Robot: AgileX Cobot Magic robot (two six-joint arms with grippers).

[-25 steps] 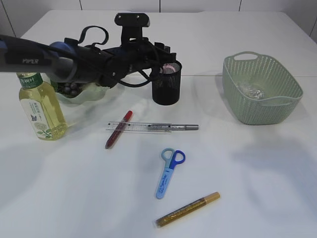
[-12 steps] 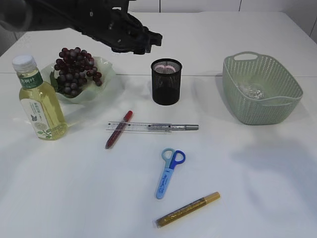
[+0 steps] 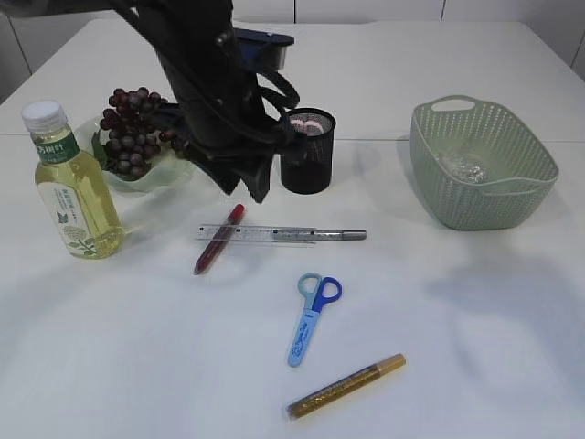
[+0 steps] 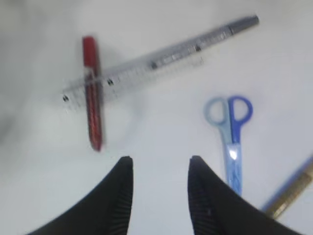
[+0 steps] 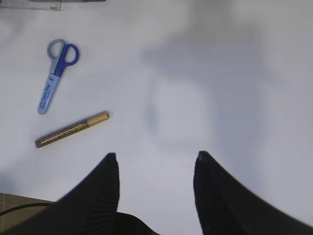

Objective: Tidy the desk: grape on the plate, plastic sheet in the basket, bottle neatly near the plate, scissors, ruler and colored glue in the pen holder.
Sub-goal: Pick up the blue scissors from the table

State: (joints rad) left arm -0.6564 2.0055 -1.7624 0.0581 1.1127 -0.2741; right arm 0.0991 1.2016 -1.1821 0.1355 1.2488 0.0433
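Left pincer [image 4: 159,169]: empty, jaws apart, swung within the last second from the pen holder [image 3: 306,151], which shows pink inside, to hover near the red glue pen [image 3: 218,239] and ruler [image 3: 257,234], presumably next for collection. Right pincer [image 5: 155,166]: empty, jaws apart, above bare table [image 3: 475,347]. Placed: grapes [image 3: 137,128] on plate [image 3: 196,123], plastic sheet [image 3: 464,166] in basket [image 3: 484,165], bottle [image 3: 73,187] beside plate; outstanding: scissors [image 3: 313,315], gold glue pen [image 3: 347,386], silver pen [image 3: 320,235] under ruler.
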